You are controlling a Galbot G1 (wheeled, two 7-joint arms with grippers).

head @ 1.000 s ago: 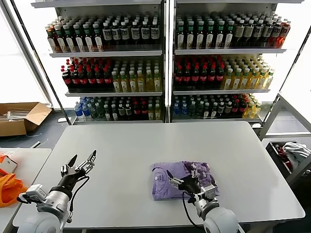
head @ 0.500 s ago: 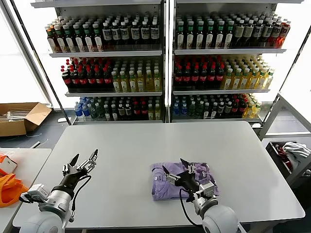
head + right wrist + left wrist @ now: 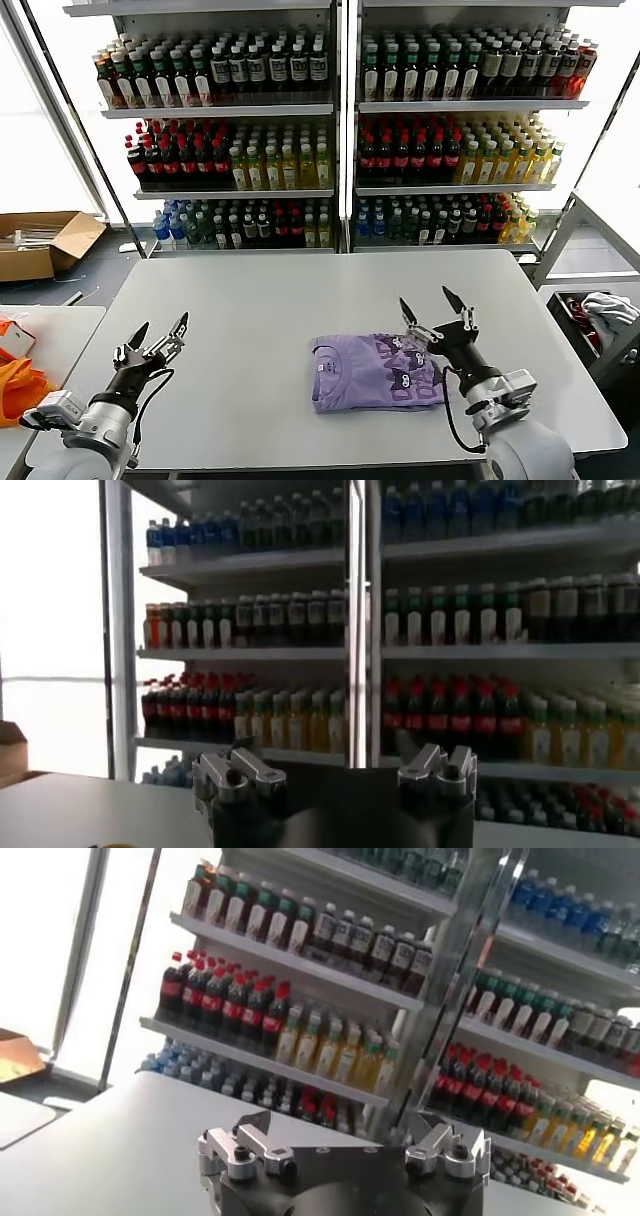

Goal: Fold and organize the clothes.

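Note:
A folded lavender T-shirt (image 3: 370, 370) with dark purple print lies on the grey table (image 3: 300, 300), right of the middle near the front. My right gripper (image 3: 433, 305) is open and empty, raised above the shirt's right end, fingers pointing forward. My left gripper (image 3: 157, 333) is open and empty, raised over the table's front left, well apart from the shirt. Both wrist views look at the drink shelves and show only the gripper bases with the jaws spread; the shirt is out of those views.
Shelves of bottled drinks (image 3: 340, 130) stand behind the table. An orange fabric item (image 3: 15, 385) lies on a side table at the left, a cardboard box (image 3: 40, 240) on the floor beyond. A whitish cloth heap (image 3: 605, 310) sits in a bin at the right.
My right gripper has let go of the shirt, lifted off it and swung to the right, pointing forward. The shirt now lies flat and folded. My left gripper drew back slightly to the left.

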